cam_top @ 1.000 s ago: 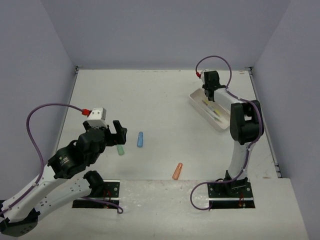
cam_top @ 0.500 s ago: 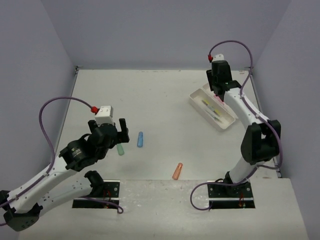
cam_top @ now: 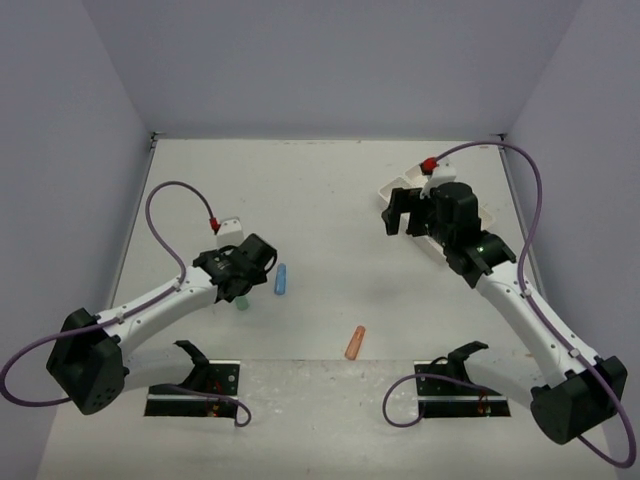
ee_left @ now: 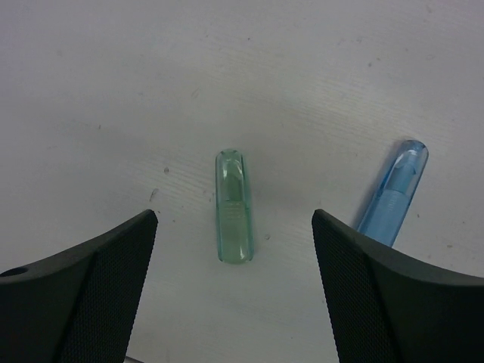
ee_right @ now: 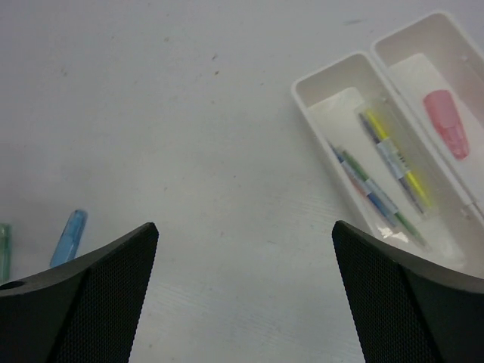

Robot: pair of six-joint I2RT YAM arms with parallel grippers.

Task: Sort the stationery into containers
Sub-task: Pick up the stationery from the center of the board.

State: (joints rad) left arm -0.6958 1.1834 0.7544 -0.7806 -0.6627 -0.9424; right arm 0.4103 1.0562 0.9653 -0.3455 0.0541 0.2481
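Release seems done: the right tool (ee_right: 243, 227), wide and empty, has backed off the shallow white two-compartment plastic tray (ee_right: 330, 69) at the worktop's (cam_top: 330, 200) far right corner (thin pens (ee_right: 386, 151) inside), while the left tool (ee_left: 234, 218), also wide, has dropped astride the stubby translucent green marker piece (ee_left: 232, 197) toward the near left, likely next.

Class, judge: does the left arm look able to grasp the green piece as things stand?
Probably yes: the left gripper hangs open above the green piece, which lies bare on the table between its jaws; the blue piece lies outside them.
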